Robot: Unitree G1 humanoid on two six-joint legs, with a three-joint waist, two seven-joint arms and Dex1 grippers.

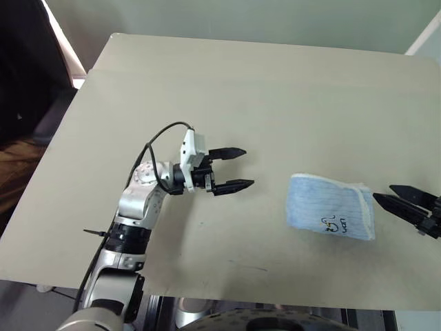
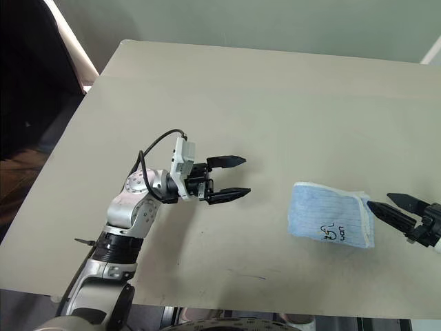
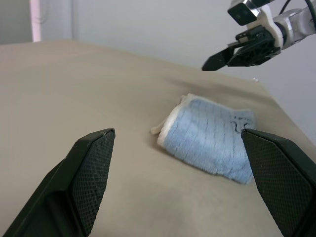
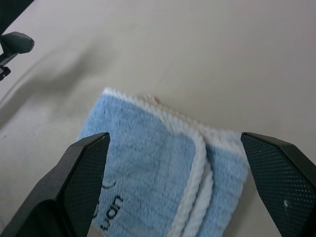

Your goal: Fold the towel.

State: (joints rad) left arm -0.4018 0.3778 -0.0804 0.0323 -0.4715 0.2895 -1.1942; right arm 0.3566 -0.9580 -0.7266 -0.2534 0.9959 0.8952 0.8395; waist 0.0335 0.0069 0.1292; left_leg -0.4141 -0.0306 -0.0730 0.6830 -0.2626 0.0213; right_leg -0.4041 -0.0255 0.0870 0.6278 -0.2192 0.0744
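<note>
The towel point(image 1: 331, 207) lies folded on the counter point(image 1: 275, 89), lower right of the frame. Left gripper point(image 1: 233, 167) at centre-left and right gripper point(image 1: 403, 199) at the right edge both have jaws spread, empty.

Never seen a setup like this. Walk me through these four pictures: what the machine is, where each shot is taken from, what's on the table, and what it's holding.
This is a humanoid robot with two arms, each ending in a two-fingered black claw. Two pictures come from cameras in its head, looking down over a beige table. The other two come from cameras on its wrists, looking out between each claw's own fingers. On the table lies a small light blue towel with white edging and a dark printed mark, already folded into a compact bundle. The left claw hangs open above the table, well apart from the towel. The right claw is open too, at the towel's edge. Neither claw holds anything.
</note>
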